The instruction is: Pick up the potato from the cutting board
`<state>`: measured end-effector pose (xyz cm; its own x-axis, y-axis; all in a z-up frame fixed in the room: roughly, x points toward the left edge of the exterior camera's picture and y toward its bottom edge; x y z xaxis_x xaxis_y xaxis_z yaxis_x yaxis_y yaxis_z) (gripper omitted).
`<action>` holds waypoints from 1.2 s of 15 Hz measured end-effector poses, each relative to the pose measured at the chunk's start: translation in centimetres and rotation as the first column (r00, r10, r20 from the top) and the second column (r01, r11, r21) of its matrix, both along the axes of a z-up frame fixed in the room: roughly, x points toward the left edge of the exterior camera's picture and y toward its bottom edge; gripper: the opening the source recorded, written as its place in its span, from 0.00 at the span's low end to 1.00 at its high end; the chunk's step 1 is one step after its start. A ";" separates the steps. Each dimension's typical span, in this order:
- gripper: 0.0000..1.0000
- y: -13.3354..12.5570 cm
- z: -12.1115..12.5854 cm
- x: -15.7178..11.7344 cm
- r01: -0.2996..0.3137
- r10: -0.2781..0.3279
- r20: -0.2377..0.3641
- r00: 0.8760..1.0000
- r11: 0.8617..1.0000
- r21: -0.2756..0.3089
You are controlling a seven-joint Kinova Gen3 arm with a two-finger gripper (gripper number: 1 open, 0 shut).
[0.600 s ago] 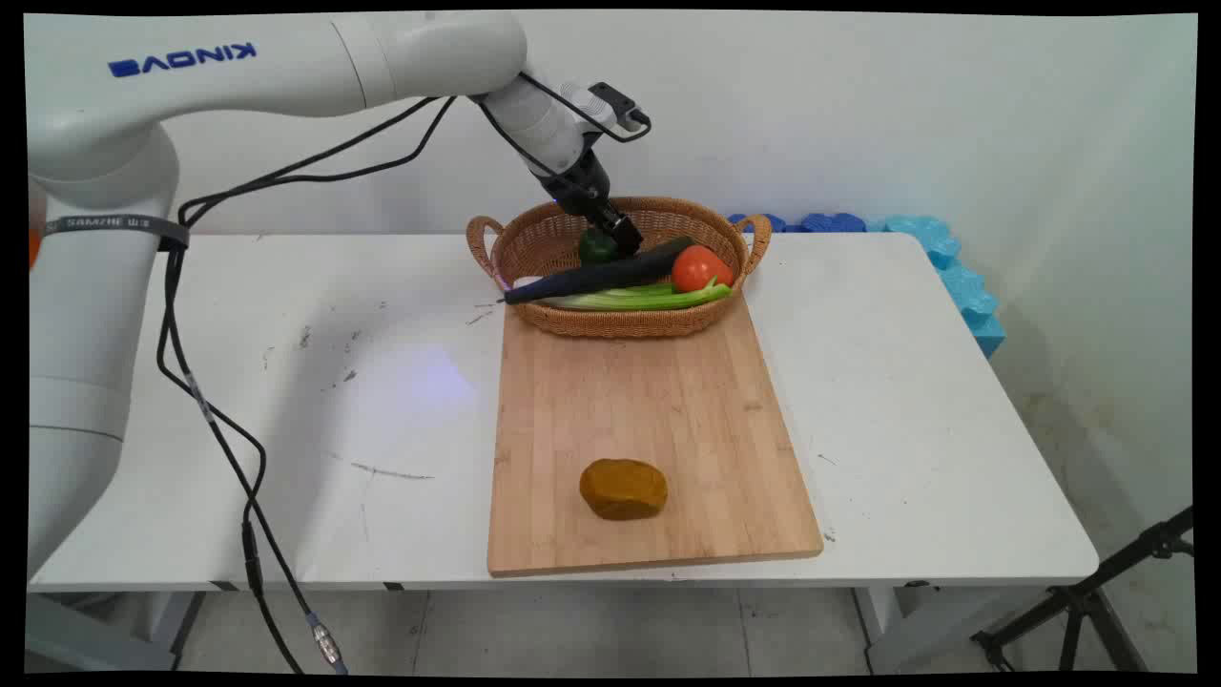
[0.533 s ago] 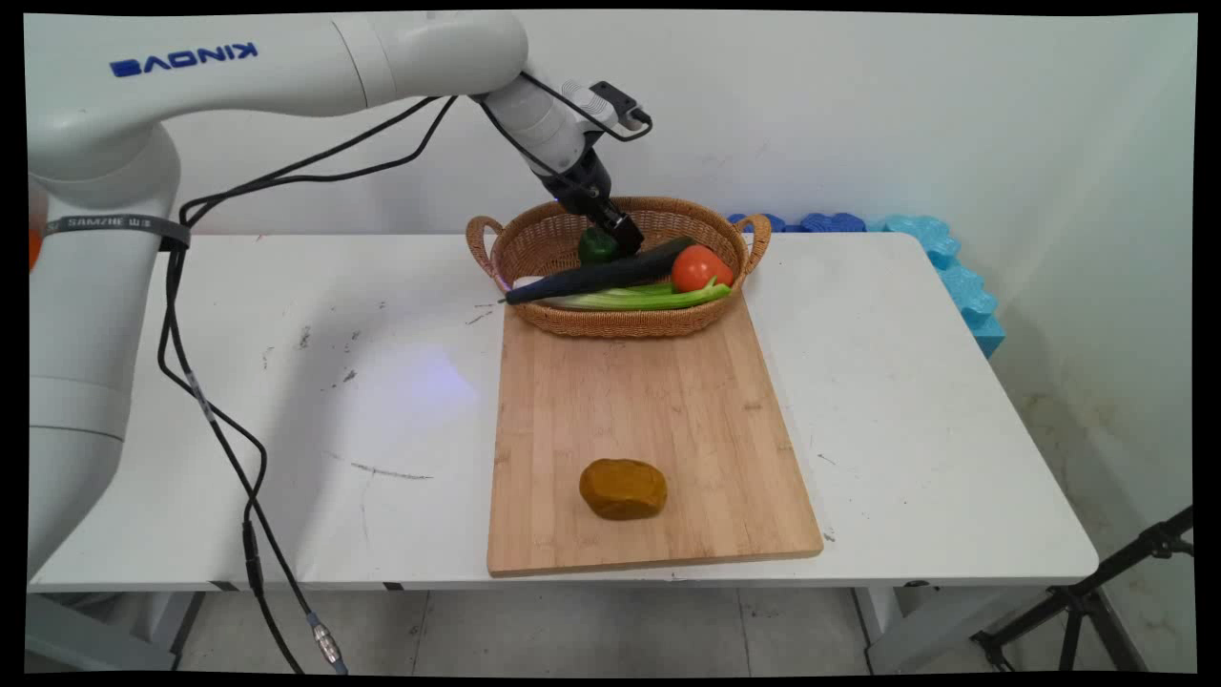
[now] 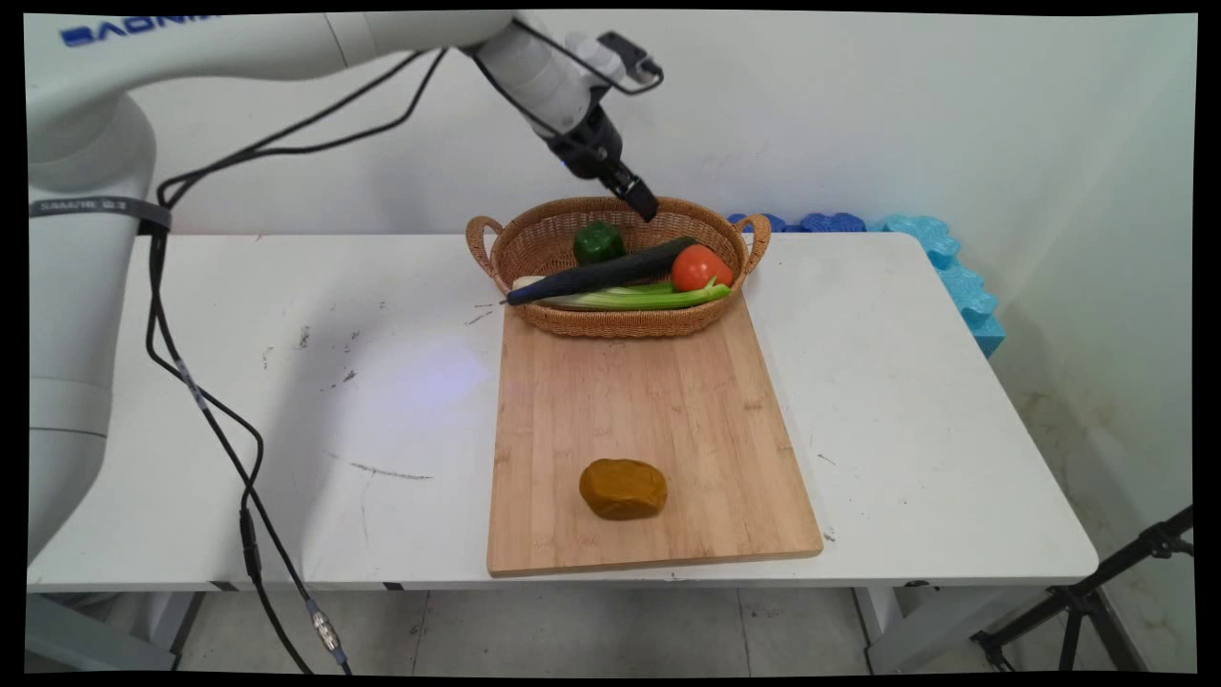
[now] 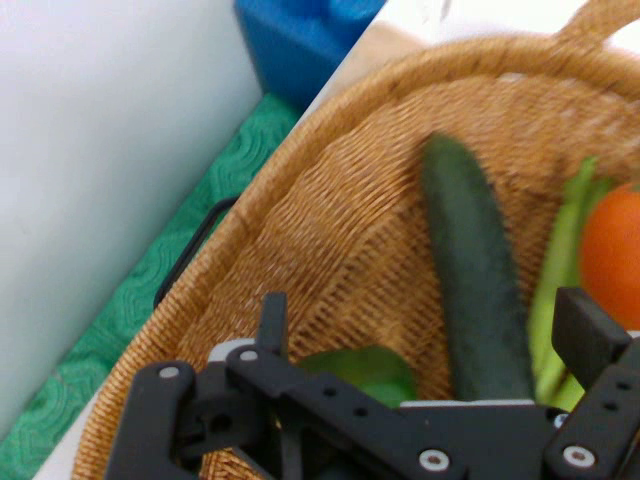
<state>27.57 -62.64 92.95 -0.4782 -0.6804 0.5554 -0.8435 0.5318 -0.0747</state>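
Observation:
My gripper (image 3: 641, 202) hangs open and empty just above the far rim of a wicker basket (image 3: 620, 322). In the hand view its fingers (image 4: 272, 318) stand wide apart over the basket's inside (image 4: 330, 230), with nothing between them. A green pepper (image 3: 598, 242) lies in the basket just below and left of the gripper, and shows behind the linkage (image 4: 365, 372). Beside it lie a long dark cucumber (image 3: 601, 272), celery stalks (image 3: 653, 299) and a red tomato (image 3: 701, 267).
A wooden cutting board (image 3: 649, 410) reaches from the basket to the table's near edge, with a brown potato (image 3: 623, 489) near its front. Blue foam blocks (image 3: 954, 267) line the table's far right. Black cables (image 3: 210, 420) hang at the left.
The gripper has lifted up and slightly right, away from the green pepper it was down beside. The pepper stays in the basket.

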 end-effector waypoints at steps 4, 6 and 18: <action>1.00 2.4 4.3 -0.6 0.050 -0.051 -0.032 0.998 0.998 -0.025; 1.00 4.2 6.9 -0.8 0.086 -0.088 -0.056 0.995 0.996 -0.036; 1.00 17.0 16.4 -0.6 0.336 -0.334 -0.173 0.927 0.942 -0.017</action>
